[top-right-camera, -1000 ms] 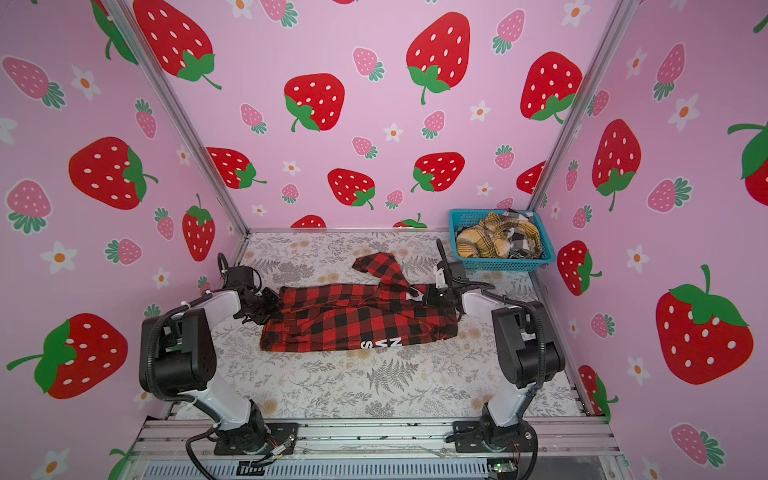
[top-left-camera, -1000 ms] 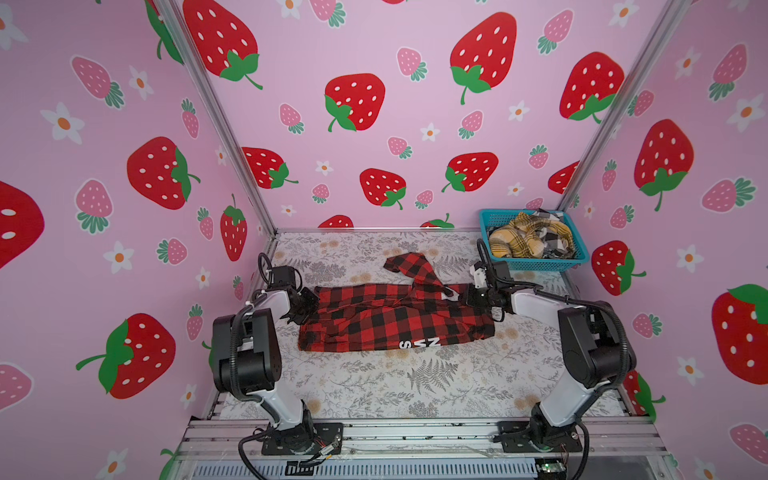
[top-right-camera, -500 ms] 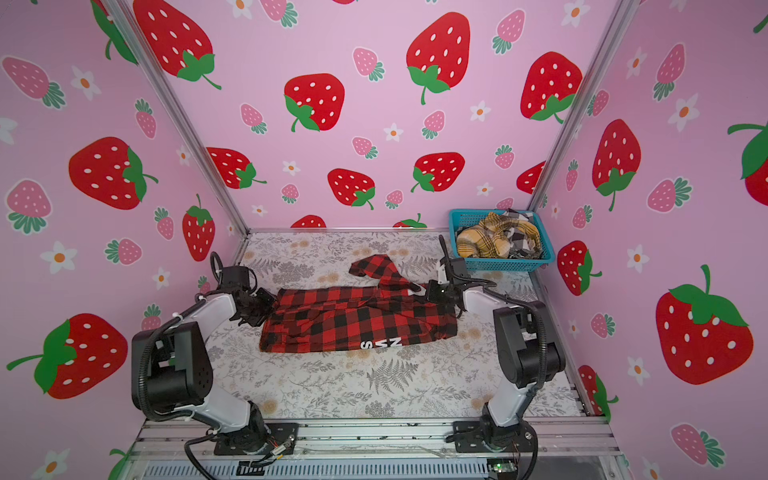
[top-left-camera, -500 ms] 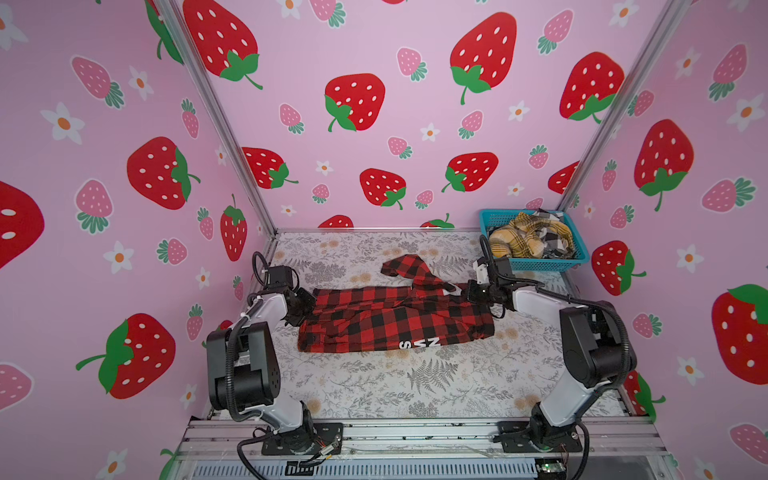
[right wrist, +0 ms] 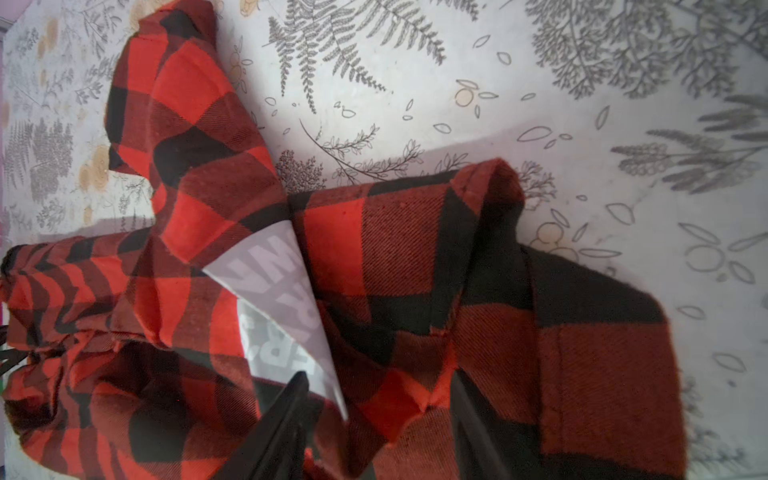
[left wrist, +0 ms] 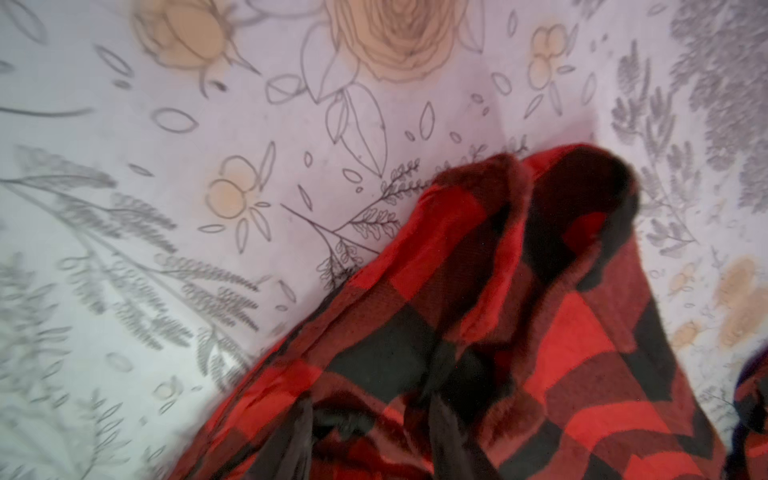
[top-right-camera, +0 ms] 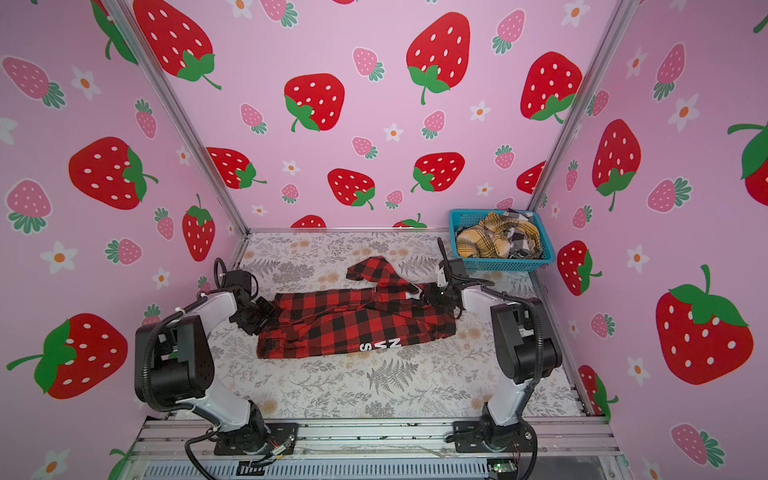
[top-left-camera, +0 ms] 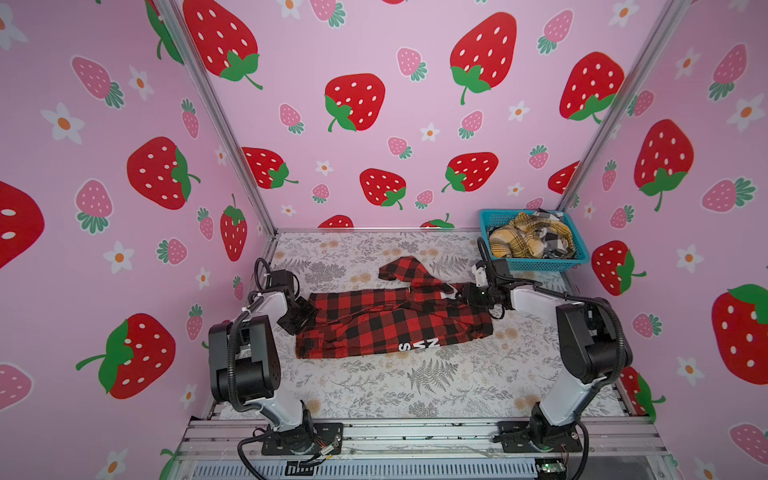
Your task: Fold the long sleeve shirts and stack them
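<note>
A red-and-black buffalo check long sleeve shirt [top-left-camera: 390,324] [top-right-camera: 353,328] lies folded lengthwise on the floral table, white letters [top-left-camera: 417,345] at its near edge and one sleeve [top-left-camera: 409,270] angled toward the back. My left gripper [top-left-camera: 300,316] [top-right-camera: 257,318] sits low at the shirt's left end. In the left wrist view its fingers [left wrist: 446,436] stand apart over the plaid; left gripper [left wrist: 374,440] is open. My right gripper [top-left-camera: 462,294] [top-right-camera: 427,296] is at the right end, open [right wrist: 378,415], with cloth and a white printed panel [right wrist: 282,299] between the parted fingers.
A teal basket [top-left-camera: 536,264] [top-right-camera: 503,264] at the back right corner holds crumpled yellow plaid and black-and-white plaid garments [top-left-camera: 519,243]. Pink strawberry walls close in three sides. An aluminium rail [top-left-camera: 415,434] carries both arm bases at the front.
Both grippers were shut on the shirt's ends and have now parted their jaws. The shirt has settled flat; the arms have barely shifted.
</note>
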`<state>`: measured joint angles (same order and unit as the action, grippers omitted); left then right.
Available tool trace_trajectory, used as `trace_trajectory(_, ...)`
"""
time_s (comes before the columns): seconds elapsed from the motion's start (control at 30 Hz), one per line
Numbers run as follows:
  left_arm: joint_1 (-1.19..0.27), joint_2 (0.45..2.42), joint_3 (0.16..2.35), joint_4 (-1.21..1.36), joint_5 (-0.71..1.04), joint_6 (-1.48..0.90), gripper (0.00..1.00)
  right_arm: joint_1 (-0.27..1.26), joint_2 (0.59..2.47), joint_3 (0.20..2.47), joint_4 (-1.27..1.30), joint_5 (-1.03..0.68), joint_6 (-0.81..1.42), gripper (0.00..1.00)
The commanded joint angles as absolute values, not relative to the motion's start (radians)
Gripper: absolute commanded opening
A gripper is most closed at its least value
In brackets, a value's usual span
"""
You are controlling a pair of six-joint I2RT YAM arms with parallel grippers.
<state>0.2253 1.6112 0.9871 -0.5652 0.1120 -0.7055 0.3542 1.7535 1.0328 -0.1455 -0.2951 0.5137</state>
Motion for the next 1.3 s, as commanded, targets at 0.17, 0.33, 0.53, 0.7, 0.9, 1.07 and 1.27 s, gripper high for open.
trace_trajectory(0.17,0.160,1.550,1.211,-0.706,0.093,-0.717,0.15,0.451,1.675,1.267,-0.361,-0.142,0.412,0.69)
trace_trajectory(0.33,0.061,1.683,1.243,-0.652,0.160,-0.736,0.00,0.563,1.836,1.471,-0.439,-0.057,0.328,0.71)
trace_trajectory(0.53,0.057,1.763,1.166,-0.576,0.162,-0.745,0.00,0.665,2.081,1.736,-0.483,0.045,0.214,0.72)
trace_trajectory(0.7,0.060,1.808,1.118,-0.558,0.162,-0.715,0.00,0.725,2.242,1.897,-0.478,0.076,0.123,0.72)
trace_trajectory(0.9,0.059,1.810,1.077,-0.541,0.164,-0.692,0.00,0.782,2.434,2.128,-0.550,0.224,0.085,0.73)
trace_trajectory(1.07,0.059,1.805,1.078,-0.545,0.156,-0.676,0.00,0.780,2.561,2.258,-0.590,0.267,0.096,0.70)
trace_trajectory(1.27,0.059,1.812,1.080,-0.546,0.151,-0.663,0.00,0.777,2.593,2.275,-0.561,0.240,0.116,0.39)
